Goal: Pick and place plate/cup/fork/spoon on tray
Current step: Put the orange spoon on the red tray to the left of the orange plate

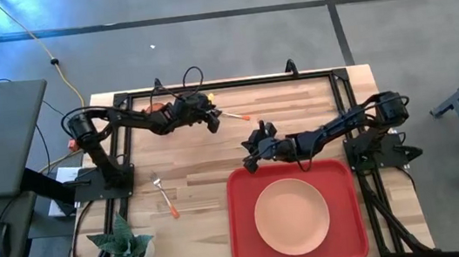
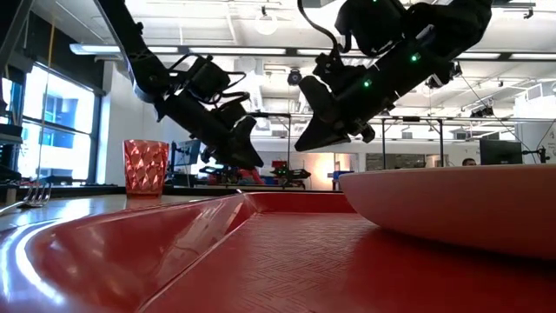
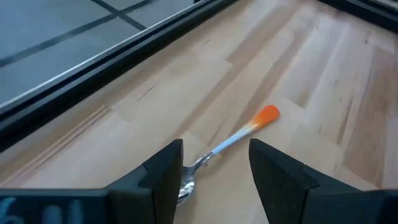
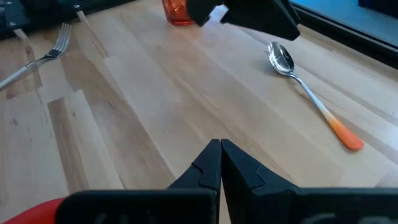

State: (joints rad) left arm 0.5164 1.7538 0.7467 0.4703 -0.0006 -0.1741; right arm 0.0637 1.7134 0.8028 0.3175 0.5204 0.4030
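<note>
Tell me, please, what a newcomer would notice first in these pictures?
Probably the red tray at the table's near right, with the pink plate already on it. Next, the left claw, open, poised over the spoon lying at the far middle of the table. The right claw is shut, hovering just beyond the tray's far edge.

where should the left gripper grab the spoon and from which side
Take the spoon on its slim handle, just behind the bowl, coming in at a slant. It lies flat on the bare table, and the left gripper already hangs open astride that part.
</note>
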